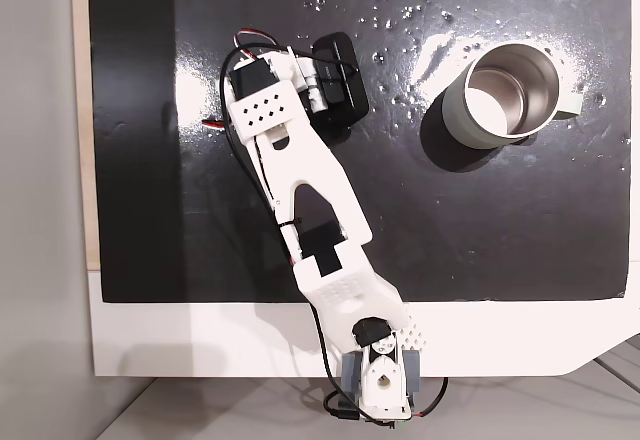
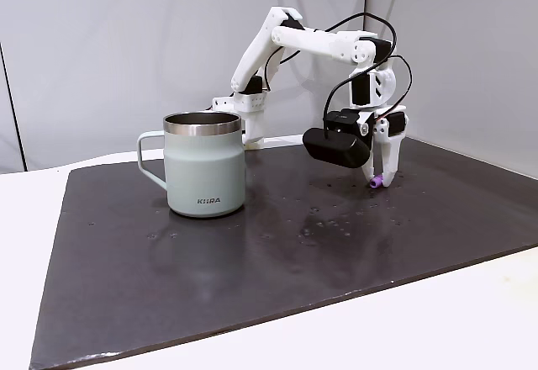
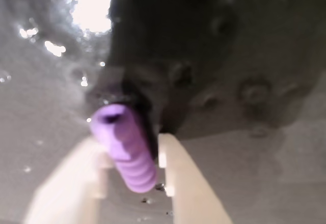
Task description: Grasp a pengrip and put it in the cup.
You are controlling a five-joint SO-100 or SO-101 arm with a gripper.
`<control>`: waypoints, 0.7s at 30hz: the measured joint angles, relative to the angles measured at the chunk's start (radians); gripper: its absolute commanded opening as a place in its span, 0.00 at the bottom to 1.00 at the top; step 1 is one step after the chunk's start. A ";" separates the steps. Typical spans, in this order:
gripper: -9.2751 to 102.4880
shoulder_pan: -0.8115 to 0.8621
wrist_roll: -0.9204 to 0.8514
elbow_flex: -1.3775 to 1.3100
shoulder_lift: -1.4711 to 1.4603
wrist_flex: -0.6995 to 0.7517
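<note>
Gripper (image 3: 133, 155) straddled the pengrip (image 3: 126, 147), jaws not clearly clamped.
Risk: grip w/ thin hold could slip before reaching cup (image 2: 204, 168).

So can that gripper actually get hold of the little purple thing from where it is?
Probably yes. In the wrist view the pengrip already sits between the gripper fingers, with nothing in the way. In a fixed view the gripper is down at the mat by it, well away from the cup.
</note>
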 measured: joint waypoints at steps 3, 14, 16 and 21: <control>0.08 0.000 0.002 0.000 0.000 0.000; 0.08 0.064 0.012 -0.002 0.186 0.121; 0.08 0.104 0.018 -0.002 0.265 0.164; 0.08 0.244 -0.002 -0.002 0.459 0.267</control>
